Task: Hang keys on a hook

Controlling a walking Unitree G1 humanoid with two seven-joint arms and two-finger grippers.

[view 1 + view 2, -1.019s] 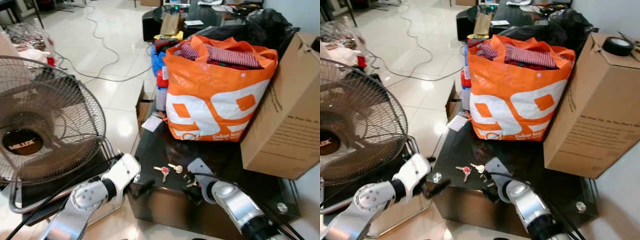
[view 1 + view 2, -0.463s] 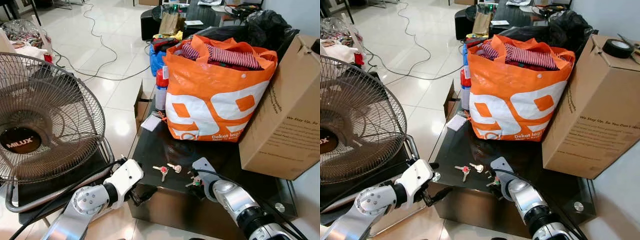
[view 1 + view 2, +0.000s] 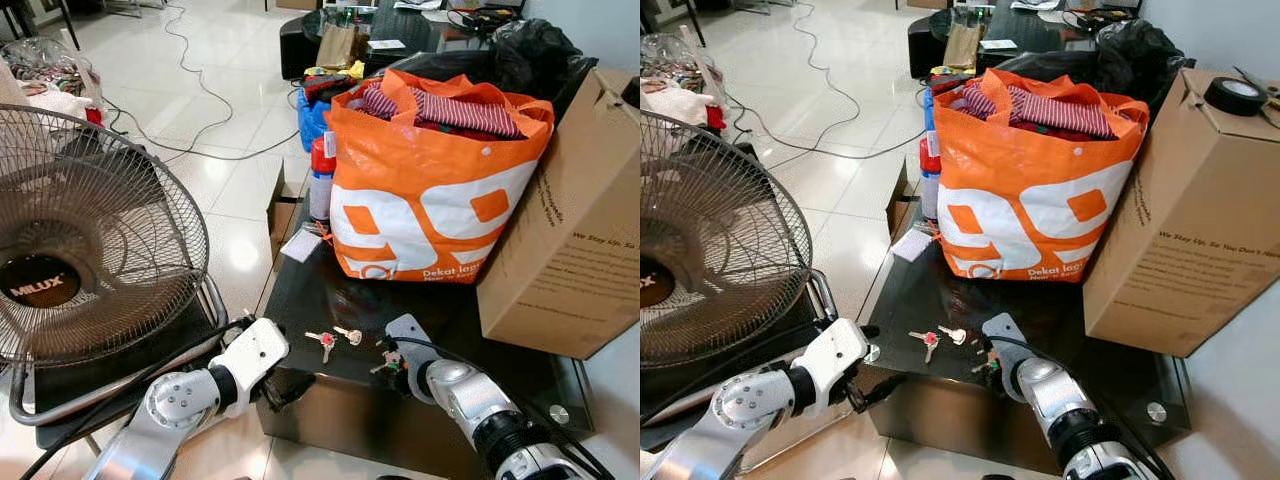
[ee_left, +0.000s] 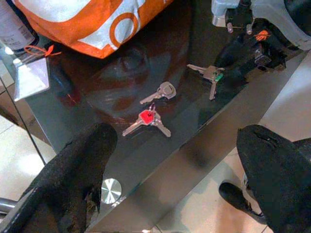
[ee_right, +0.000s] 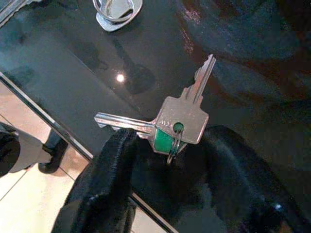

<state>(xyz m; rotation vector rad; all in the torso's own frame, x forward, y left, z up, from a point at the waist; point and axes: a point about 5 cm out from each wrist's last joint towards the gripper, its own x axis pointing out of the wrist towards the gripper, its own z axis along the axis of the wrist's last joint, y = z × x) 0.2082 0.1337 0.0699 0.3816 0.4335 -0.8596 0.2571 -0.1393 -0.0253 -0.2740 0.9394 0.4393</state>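
Three key sets lie near the front edge of a black glass table: red-tagged keys, a single silver key and green-tagged keys. My right gripper rests low on the glass, its black fingers open on either side of the green tag and key heads, which still lie flat. The left gripper hangs open just off the table's front edge, below and in front of the red-tagged keys, holding nothing.
A full orange shopping bag and a big cardboard box fill the back of the table. A spray can stands by the bag. On the left a large fan stands close. Cables cross the tiled floor.
The whole view has shifted a little. My right gripper stays at the green-tagged keys; the left gripper has edged slightly closer to the table's front edge.
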